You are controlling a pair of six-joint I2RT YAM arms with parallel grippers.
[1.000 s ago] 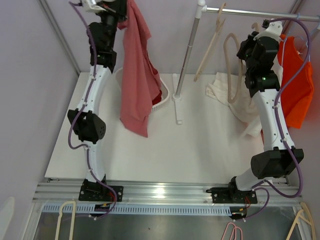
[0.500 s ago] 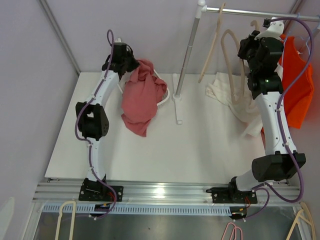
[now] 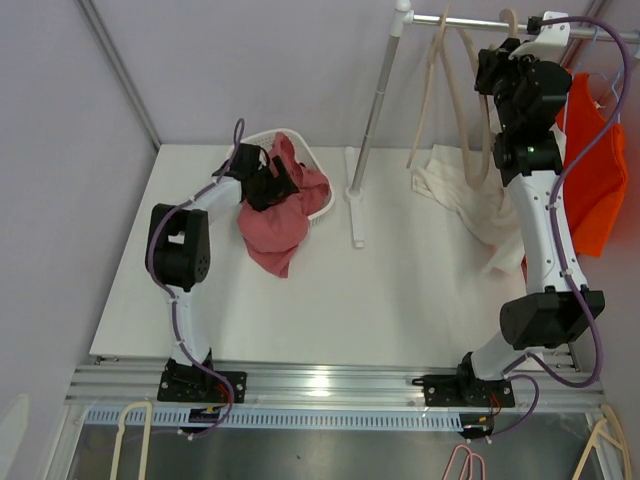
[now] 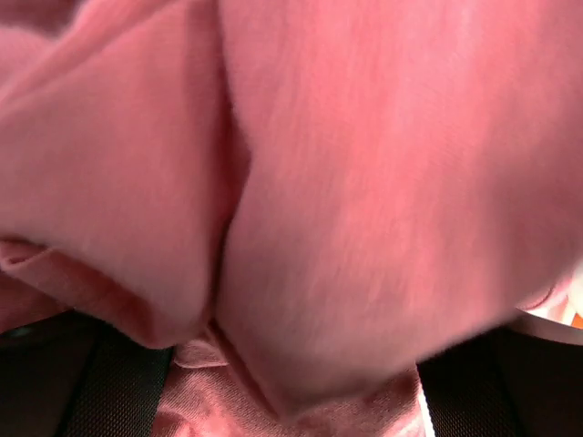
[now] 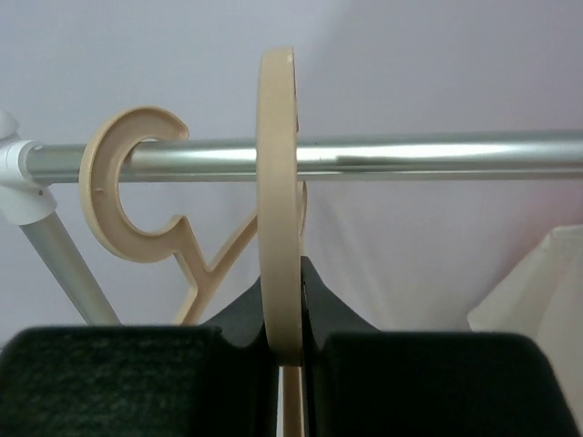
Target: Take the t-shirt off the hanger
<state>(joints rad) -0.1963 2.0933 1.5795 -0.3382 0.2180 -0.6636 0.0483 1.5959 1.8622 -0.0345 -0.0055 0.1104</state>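
The red t-shirt [image 3: 285,210] lies bunched in a white basket [image 3: 262,137] and spills over its front rim onto the table. My left gripper [image 3: 272,180] is down on the heap. In the left wrist view red cloth [image 4: 346,182] fills the frame, and the dark fingers [image 4: 82,382] stand wide apart at the bottom corners, open over it. My right gripper [image 3: 503,50] is up at the rail [image 3: 470,22], shut on the hook of a bare beige hanger [image 3: 470,130]. In the right wrist view that hook [image 5: 276,182] is pinched between the black pads [image 5: 290,350], crossing in front of the rail [image 5: 410,155].
A second beige hanger [image 3: 428,100] [image 5: 127,196] hangs on the rail to the left. An orange shirt [image 3: 595,170] hangs at the far right. A cream cloth [image 3: 460,190] lies on the table below. The rack's pole [image 3: 375,110] stands to the right of the basket.
The left arm came down from high up, lowering the red t-shirt into the basket, and its jaws opened. The right arm lifted the bare hanger up to the rail.
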